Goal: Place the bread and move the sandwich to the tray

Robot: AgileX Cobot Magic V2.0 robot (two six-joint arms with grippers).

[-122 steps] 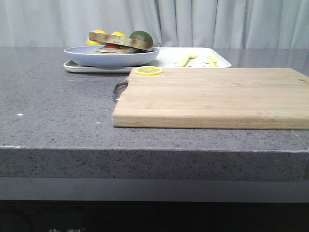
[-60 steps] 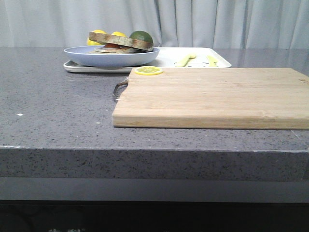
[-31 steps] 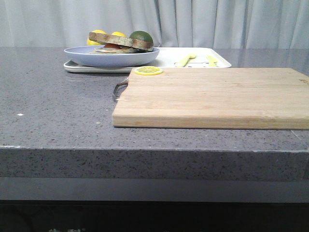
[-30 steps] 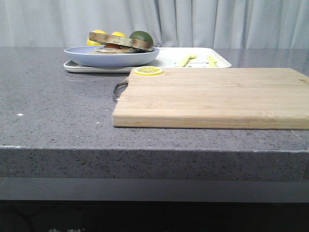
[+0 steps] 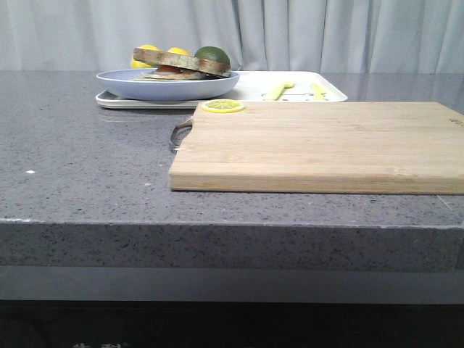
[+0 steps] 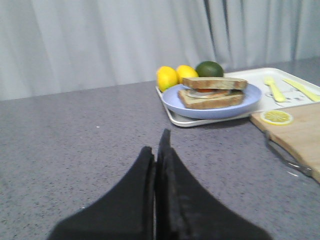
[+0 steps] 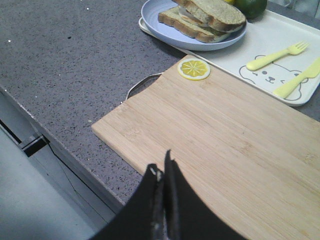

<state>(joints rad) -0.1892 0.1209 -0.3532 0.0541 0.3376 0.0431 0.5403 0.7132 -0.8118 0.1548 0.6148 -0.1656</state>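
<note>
1. My left gripper (image 6: 157, 150) sits low over the bare grey counter (image 5: 87, 145), its fingers pressed together with nothing between them. I read that as a parked pose: it is well clear of the food and points toward the plate.
2. Further along, the pale blue plate (image 6: 212, 104) rests on the left end of the white tray (image 7: 280, 30), so the carrying step looks done to me. The sandwich (image 6: 210, 92) lies on that plate with the top bread (image 7: 217, 11) slice already on, slightly skewed over the lower one, and a hint of filling shows between them.
3. Two lemons (image 6: 167, 77) and a dark green fruit (image 6: 210, 68) lie behind the plate, near it; whether they are on the tray I cannot tell.
4. A lemon slice (image 5: 222, 106) lies on the far-left corner of the wooden cutting board (image 5: 326, 145), just beside the tray's rim. The rest of the board is bare, which suits a work surface that has been cleared.
5. A yellow fork (image 7: 276, 56) and knife (image 7: 300, 77) lie on the tray's right half, apart from the plate.
6. My right gripper (image 7: 162, 172) hangs above the board's near edge, fingers closed on nothing. I judge the task to be essentially complete.
</note>
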